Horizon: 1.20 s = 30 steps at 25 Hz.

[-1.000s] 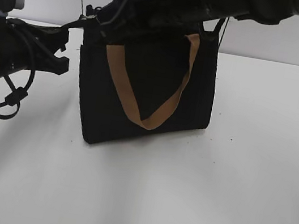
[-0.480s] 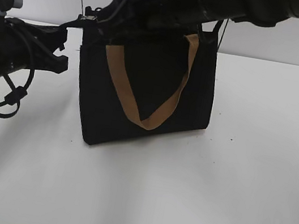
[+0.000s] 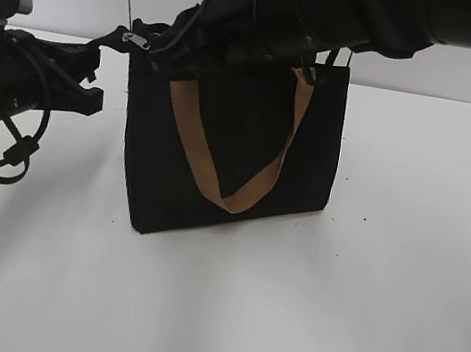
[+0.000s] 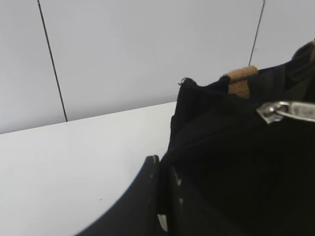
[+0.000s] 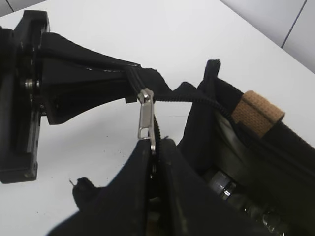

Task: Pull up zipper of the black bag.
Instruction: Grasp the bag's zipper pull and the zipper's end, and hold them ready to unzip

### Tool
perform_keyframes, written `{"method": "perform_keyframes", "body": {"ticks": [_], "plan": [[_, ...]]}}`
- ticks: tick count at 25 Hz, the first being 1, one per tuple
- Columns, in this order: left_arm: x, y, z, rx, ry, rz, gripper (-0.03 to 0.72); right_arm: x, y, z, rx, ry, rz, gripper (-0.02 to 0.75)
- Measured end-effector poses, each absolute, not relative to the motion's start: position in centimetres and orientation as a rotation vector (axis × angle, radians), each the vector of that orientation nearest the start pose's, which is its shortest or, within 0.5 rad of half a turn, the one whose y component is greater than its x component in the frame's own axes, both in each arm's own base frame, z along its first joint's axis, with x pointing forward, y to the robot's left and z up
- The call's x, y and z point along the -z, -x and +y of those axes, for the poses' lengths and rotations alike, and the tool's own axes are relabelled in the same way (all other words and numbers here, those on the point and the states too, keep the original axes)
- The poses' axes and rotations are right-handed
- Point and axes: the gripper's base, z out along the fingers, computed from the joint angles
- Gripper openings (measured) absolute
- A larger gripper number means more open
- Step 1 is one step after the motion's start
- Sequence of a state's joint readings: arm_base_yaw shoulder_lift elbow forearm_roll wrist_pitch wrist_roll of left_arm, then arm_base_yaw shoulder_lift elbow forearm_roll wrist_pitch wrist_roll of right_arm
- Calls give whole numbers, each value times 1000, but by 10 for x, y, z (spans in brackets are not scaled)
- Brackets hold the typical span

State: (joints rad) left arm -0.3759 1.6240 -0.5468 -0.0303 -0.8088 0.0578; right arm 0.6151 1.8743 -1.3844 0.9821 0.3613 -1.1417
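While the black bag (image 3: 230, 153) is stood upright on the white tabletop (image 3: 360, 296), its top-rim end tab is pinched by the left hand (image 3: 118, 37), apparently so the zipper (image 5: 197, 101) is kept taut. The silver pull (image 5: 146, 120) is at the slightly open fingertips of the right hand (image 5: 152, 147), right by the left end of the bag. Part of the mouth looks to be left gaping, so the zipping probably isn't finished.

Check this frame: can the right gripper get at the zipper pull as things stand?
Apparently yes: the right gripper is already at the zipper pull, slightly open, while the left gripper pinches the zipper tape's end.
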Motion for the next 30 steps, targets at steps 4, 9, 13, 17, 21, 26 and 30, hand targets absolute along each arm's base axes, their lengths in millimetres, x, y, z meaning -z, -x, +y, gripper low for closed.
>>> {"method": "perform_keyframes", "body": {"ticks": [4, 9, 13, 17, 21, 26, 30], "plan": [[-189, -279, -108, 228, -344, 1724, 15, -253, -337, 271, -572, 1016, 1961, 41], [-189, -279, -108, 228, -344, 1724, 15, -253, -336, 272, -586, 1010, 1969, 42], [-189, -279, -108, 228, -344, 1724, 15, -253, -336, 272, -588, 1012, 1970, 55], [-189, -279, -108, 228, -347, 1723, 15, -253, -336, 272, -588, 1011, 1971, 78], [-189, -279, -109, 232, -353, 1721, 15, -253, -336, 272, -590, 1011, 1972, 88], [-190, -278, -111, 245, -392, 1696, 15, -253, -335, 272, -598, 1017, 1975, 62], [-191, -278, -111, 247, -391, 1692, 15, -252, -332, 273, -637, 1022, 1999, 60]]}}
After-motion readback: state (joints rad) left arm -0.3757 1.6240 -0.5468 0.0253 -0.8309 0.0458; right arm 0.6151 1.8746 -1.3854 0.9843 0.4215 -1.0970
